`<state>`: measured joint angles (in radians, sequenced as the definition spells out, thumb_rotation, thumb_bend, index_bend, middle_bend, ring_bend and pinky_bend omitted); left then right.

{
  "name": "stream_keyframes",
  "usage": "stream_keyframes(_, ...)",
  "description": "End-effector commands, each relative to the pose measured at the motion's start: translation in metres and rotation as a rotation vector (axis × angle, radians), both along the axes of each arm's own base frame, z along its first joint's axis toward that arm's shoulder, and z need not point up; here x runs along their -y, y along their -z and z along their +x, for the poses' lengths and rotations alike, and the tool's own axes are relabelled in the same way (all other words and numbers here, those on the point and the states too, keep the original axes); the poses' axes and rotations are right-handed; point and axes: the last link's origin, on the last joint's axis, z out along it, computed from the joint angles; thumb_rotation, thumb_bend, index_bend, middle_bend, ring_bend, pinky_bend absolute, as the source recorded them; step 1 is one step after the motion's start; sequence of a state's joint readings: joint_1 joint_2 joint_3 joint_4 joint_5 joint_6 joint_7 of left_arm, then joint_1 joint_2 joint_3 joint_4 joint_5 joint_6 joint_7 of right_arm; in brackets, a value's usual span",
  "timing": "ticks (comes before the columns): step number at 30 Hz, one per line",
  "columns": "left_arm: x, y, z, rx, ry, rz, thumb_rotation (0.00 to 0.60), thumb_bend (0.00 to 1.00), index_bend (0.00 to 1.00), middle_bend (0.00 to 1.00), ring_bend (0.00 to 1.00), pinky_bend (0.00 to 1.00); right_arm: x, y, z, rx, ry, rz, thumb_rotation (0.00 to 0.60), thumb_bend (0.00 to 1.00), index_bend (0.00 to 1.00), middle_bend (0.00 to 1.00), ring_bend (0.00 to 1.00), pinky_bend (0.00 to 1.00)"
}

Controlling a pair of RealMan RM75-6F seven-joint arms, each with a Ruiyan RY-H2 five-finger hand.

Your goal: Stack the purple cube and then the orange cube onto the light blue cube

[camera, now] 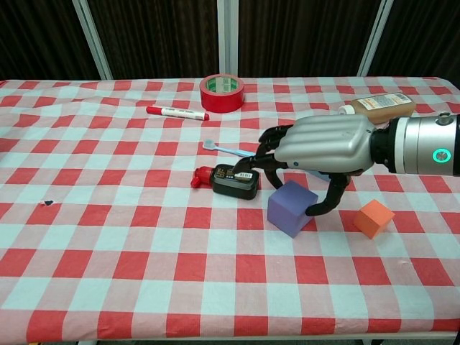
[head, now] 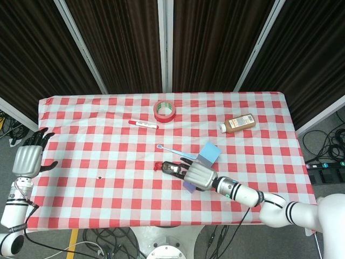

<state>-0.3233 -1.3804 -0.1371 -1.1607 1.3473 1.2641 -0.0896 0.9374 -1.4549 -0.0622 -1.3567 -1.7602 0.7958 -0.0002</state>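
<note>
The purple cube (camera: 290, 208) stands on the checked cloth near the table's front, mostly hidden under my right hand (head: 197, 175) in the head view. My right hand (camera: 320, 147) arches over it, with the thumb on its right face and the fingers down behind its far left corner, so the cube is held. The orange cube (camera: 374, 218) lies just right of it, apart. The light blue cube (head: 208, 152) sits just beyond the hand; the chest view hides it. My left hand (head: 31, 156) hovers off the table's left edge, fingers spread and empty.
A black device with a red end (camera: 233, 181) lies against the hand's fingertips, and a toothbrush (camera: 225, 149) lies behind it. Further back are a red tape roll (camera: 221, 92), a red marker (camera: 176, 113) and a brown bottle (camera: 379, 106) on its side.
</note>
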Motion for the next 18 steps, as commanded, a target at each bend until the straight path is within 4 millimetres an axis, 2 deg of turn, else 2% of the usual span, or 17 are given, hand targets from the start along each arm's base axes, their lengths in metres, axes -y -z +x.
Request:
stream_keyframes(1, 0.0, 0.0, -0.001, 0.002, -0.002, 0.001, 0.6, 0.21, 0.23, 0.2, 0.13, 0.24, 0.0, -0.006, 0.005, 0.033, -0.001, -0.005, 0.6, 0.16, 0.07, 0.45, 0.13, 0.06)
stream_keyframes(4, 0.0, -0.001, -0.001, 0.004, -0.002, 0.003, 0.6, 0.21, 0.23, 0.2, 0.13, 0.24, 0.005, -0.019, 0.015, 0.09, -0.003, -0.031, 0.6, 0.16, 0.07, 0.45, 0.13, 0.06)
stream_keyframes(11, 0.0, 0.001, 0.001, 0.007, 0.007, -0.006, 0.6, 0.21, 0.23, 0.2, 0.13, 0.24, 0.038, -0.07, 0.039, 0.145, 0.001, -0.182, 0.6, 0.16, 0.07, 0.45, 0.13, 0.06)
stream_keyframes(18, 0.0, 0.002, -0.001, 0.002, 0.0, -0.006, 0.6, 0.21, 0.23, 0.2, 0.13, 0.24, 0.064, -0.102, 0.024, 0.053, -0.014, -0.276, 0.6, 0.16, 0.07, 0.45, 0.13, 0.06)
